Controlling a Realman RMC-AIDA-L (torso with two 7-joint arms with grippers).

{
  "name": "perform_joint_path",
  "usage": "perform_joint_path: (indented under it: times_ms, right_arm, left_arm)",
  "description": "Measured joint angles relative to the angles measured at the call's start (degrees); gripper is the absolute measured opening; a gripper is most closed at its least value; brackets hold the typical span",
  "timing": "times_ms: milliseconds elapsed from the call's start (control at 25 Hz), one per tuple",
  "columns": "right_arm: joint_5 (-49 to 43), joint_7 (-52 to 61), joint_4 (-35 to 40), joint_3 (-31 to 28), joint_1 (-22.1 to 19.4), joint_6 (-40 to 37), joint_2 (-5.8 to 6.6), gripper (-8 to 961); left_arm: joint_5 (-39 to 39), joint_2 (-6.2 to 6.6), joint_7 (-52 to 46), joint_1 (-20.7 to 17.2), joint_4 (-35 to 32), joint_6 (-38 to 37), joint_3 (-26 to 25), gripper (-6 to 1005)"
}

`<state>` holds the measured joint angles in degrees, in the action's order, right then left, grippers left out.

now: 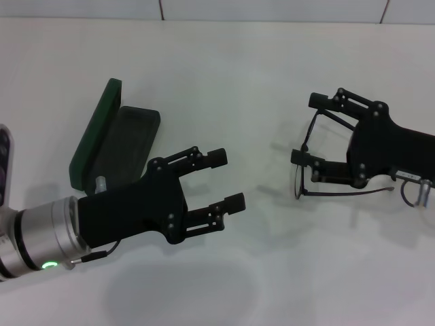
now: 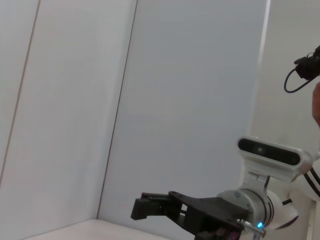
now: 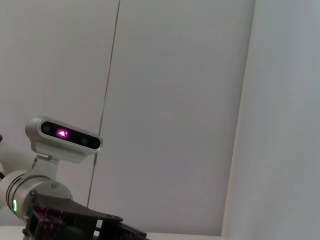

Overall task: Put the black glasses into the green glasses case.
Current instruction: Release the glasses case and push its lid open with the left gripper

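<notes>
1. Right gripper has its fingers spread wide, well above the black glasses flat on the table.
2. Close gently on the frame, not the lenses.
3. Green glasses case lies well apart, lid up; left gripper hovers just beside it, wide, holding nothing.

On the table, the open glasses case lies left behind the left hand, well apart from the glasses beneath the right hand.
</notes>
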<state>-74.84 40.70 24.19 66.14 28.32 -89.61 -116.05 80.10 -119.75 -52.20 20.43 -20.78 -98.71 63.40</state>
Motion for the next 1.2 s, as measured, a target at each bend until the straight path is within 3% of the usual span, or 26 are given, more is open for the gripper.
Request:
perform_joint_path:
  times_ms: [360, 760, 920, 1120, 1200]
  right_arm:
    - [0.18, -0.02, 0.61, -0.54, -2.06, -0.86, 0.38, 862]
    - [0.09, -0.25, 1.07, -0.66, -0.76, 0.51, 0.67, 862]
    - [-0.06, -0.35, 1.1, -0.66, 0.06, 1.18, 0.66, 863]
    - [-0.27, -0.41, 1.15, -0.66, 0.87, 1.2, 0.65, 863]
    - [-0.28, -0.41, 1.2, -0.67, 0.87, 1.21, 0.65, 863]
  left_arm:
    - [-0.86, -0.21, -0.19, 0.55, 0.52, -0.42, 0.08, 734]
    - [-6.37, 0.39, -5.85, 0.79, 0.59, 1.54, -0.36, 705]
    - [-5.46, 2.18, -18.04, 0.62, -8.98, 8.36, -0.49, 694]
    - [5.33, 6.15, -40.77, 0.92, -26.52, 22.59, -0.7, 680]
    - [10.51, 6.88, -46.06, 1.27, -30.36, 24.43, -1.82, 674]
